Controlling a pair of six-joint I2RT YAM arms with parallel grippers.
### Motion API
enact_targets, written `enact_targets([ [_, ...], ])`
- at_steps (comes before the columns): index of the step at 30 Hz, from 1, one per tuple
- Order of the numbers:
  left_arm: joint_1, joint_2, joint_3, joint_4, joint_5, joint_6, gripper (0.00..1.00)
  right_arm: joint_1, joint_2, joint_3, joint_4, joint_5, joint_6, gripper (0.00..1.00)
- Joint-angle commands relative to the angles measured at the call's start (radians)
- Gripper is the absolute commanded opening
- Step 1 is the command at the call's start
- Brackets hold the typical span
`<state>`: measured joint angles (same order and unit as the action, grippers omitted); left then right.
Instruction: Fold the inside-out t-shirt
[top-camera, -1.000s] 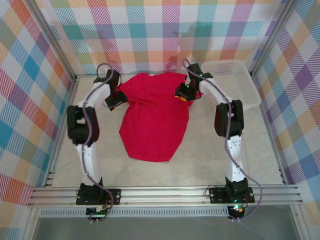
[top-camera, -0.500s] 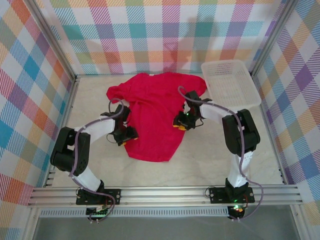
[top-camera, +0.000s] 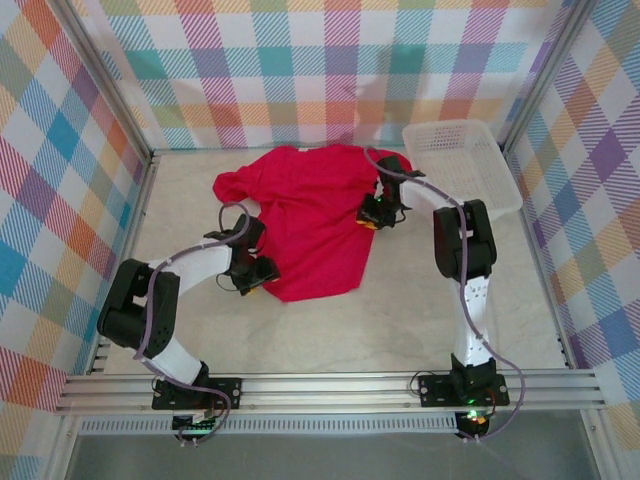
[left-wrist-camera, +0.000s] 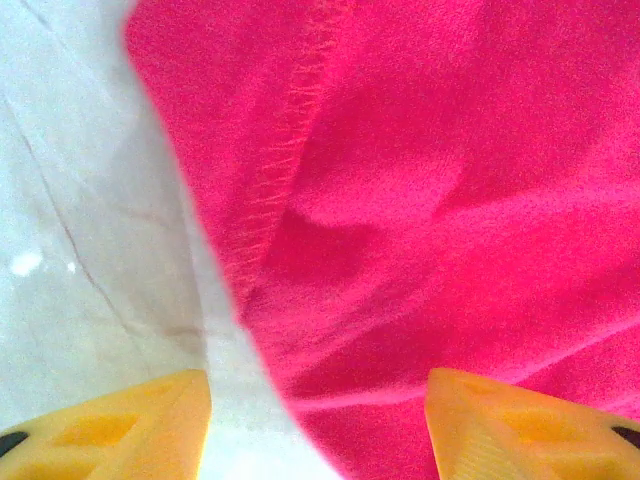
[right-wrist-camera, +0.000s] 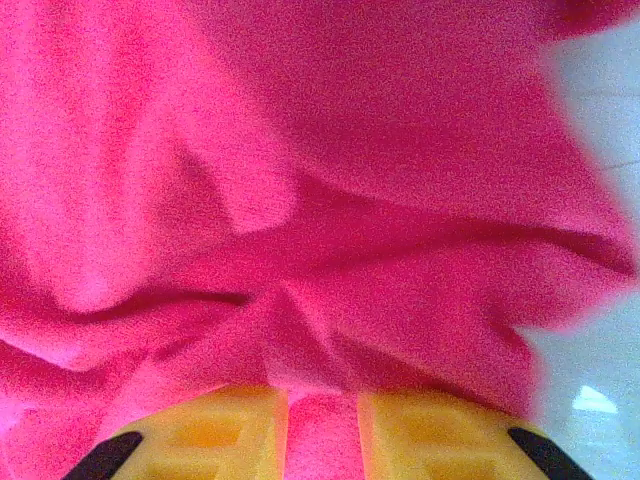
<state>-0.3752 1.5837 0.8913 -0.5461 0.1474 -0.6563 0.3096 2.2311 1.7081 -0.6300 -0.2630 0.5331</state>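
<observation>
The inside-out t-shirt (top-camera: 310, 215), bright red, lies rumpled on the pale table with one sleeve spread to the far left. My left gripper (top-camera: 258, 272) sits low at the shirt's near-left edge. Its yellow fingers stand wide apart in the left wrist view, open (left-wrist-camera: 318, 425), with the shirt's stitched edge (left-wrist-camera: 290, 150) and bare table between them. My right gripper (top-camera: 375, 213) is on the shirt's right side. In the right wrist view it (right-wrist-camera: 322, 435) is partly open around a fold of red cloth (right-wrist-camera: 350, 150), which puckers toward the fingers.
A white mesh basket (top-camera: 465, 165) stands at the far right, close to the right arm. Checked walls enclose the table on three sides. Bare marble-look table (top-camera: 420, 300) lies in front of the shirt.
Both arms came from the shirt's far end toward its lower part. The right gripper then closed partway around cloth and drew back toward the far side. The near hem has shifted away from me.
</observation>
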Motion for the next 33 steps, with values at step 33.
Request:
enact_targets([
  [33, -0.039, -0.295, -0.081, -0.037, -0.073, 0.037, 0.57, 0.333, -0.432, -0.618, 0.042, 0.215, 0.102, 0.11],
])
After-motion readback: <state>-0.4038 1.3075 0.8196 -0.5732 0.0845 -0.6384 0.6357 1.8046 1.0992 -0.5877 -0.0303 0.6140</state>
